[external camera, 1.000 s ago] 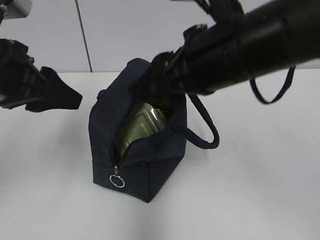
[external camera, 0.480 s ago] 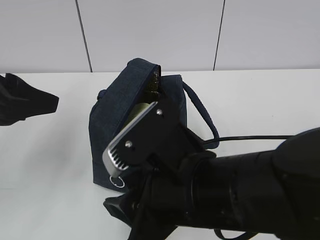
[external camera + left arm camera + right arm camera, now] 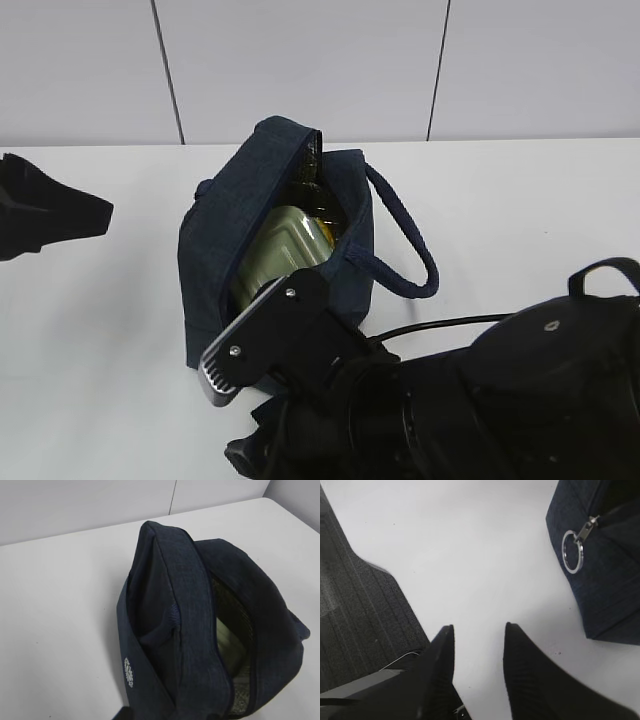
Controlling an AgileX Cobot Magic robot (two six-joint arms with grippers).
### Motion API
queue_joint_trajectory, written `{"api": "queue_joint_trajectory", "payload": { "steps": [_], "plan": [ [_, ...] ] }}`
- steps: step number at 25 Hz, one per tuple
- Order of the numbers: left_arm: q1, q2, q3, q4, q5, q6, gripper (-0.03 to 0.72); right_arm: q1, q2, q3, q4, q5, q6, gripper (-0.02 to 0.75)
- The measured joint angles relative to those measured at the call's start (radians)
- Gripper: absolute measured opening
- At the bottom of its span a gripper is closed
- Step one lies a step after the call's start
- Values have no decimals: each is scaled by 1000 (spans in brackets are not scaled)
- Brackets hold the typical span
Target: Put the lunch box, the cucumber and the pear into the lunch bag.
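Observation:
The dark navy lunch bag (image 3: 280, 260) stands open on the white table. The lunch box (image 3: 285, 245), with its sage-green lid, lies inside it and also shows in the left wrist view (image 3: 227, 640). A dark green shape (image 3: 306, 185) stands at the far end of the opening; I cannot tell whether it is the cucumber. The pear is hidden or out of view. My right gripper (image 3: 479, 630) is open and empty, low over the table in front of the bag, near the zipper's ring pull (image 3: 572, 552). My left gripper (image 3: 55, 215) hangs left of the bag; its dark fingers show at the picture's left edge.
My right arm (image 3: 480, 400) fills the lower right foreground and covers the bag's front corner. One padded handle (image 3: 410, 250) loops out to the bag's right. The table edge and grey floor (image 3: 355, 605) lie left of my right gripper. A white wall rises behind the table.
My right arm swung from above the bag down to its front and sank lower, uncovering the opening and the lunch box. My left gripper drew back to the left.

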Motion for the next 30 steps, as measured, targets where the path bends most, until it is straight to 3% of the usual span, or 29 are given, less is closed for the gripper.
{"api": "queue_joint_trajectory", "payload": {
  "steps": [11, 14, 17, 20, 27, 30],
  "plan": [
    [0, 0, 0, 0, 0, 0, 244, 0, -2, 0, -34, 33, 113, 269],
    [0, 0, 0, 0, 0, 0, 243, 18, -8, -6, -314, 12, 452, 269],
    [0, 0, 0, 0, 0, 0, 243, 40, -10, -6, -750, -45, 915, 269],
    [0, 0, 0, 0, -1, 0, 243, 49, -10, -6, -1071, -89, 1234, 269],
    [0, 0, 0, 0, -1, 0, 242, 49, 5, 36, -1656, -304, 1658, 239],
    [0, 0, 0, 0, -1, 0, 242, 49, 53, 88, -1742, -465, 1728, 239]
  ]
}}
